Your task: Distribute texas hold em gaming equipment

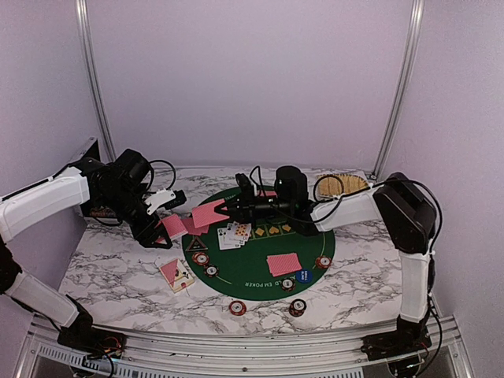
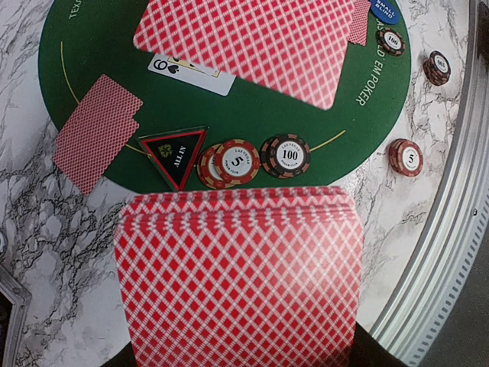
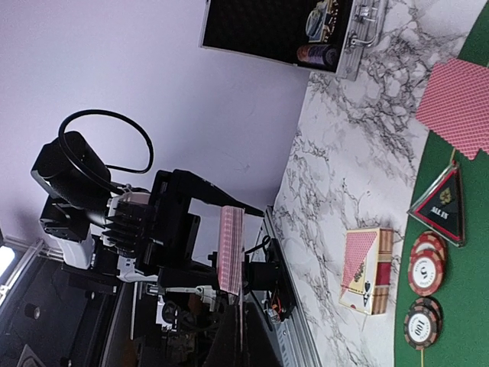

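Left gripper clamped on the red-backed deck, right gripper pinching one card over the green mat; six chip stacks and one triangular button lie nearby.

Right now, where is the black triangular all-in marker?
In the left wrist view, the all-in marker lies at the bottom rim of the green mat, between two face-down cards and the five-value chip stack.

triangular button: ALL IN | red chip: 5 | dark chip: 100 | green mat: EM POKER
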Robot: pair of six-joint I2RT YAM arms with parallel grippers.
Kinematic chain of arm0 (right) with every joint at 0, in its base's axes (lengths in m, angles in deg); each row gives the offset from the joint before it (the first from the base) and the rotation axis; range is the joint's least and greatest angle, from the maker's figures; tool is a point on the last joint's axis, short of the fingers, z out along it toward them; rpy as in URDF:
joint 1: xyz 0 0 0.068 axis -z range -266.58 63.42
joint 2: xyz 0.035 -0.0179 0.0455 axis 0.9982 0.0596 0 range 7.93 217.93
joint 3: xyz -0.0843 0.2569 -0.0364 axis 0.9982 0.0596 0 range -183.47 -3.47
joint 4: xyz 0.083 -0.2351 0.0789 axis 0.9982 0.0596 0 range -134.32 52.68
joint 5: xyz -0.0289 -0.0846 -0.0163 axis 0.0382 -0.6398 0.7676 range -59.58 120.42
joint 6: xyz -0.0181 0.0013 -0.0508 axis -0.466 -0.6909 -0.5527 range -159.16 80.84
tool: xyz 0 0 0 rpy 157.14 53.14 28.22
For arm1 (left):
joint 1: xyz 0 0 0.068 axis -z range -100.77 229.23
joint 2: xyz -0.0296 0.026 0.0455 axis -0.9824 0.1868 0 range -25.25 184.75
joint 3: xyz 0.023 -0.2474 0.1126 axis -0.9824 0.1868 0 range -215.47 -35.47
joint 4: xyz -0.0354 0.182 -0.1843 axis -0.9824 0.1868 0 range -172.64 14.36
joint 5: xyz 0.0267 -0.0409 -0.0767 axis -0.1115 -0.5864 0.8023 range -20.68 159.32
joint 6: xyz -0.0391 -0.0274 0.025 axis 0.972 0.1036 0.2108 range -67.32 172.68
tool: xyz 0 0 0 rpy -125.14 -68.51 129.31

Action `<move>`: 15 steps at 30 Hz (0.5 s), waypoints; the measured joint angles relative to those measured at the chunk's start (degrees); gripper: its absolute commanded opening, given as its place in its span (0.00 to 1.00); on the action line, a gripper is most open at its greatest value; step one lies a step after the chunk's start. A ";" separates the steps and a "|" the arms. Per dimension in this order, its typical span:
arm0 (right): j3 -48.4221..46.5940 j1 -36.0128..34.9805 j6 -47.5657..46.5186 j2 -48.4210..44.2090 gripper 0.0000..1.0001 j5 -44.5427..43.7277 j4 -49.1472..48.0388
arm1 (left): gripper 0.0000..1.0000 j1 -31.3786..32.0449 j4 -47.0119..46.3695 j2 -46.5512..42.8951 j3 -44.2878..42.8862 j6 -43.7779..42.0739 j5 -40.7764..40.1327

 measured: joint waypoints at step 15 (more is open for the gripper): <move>2.34 10.10 -17.68 -1.90 0.00 -1.44 21.86 | 0.00 0.00 0.00 0.00 0.00 0.00 0.02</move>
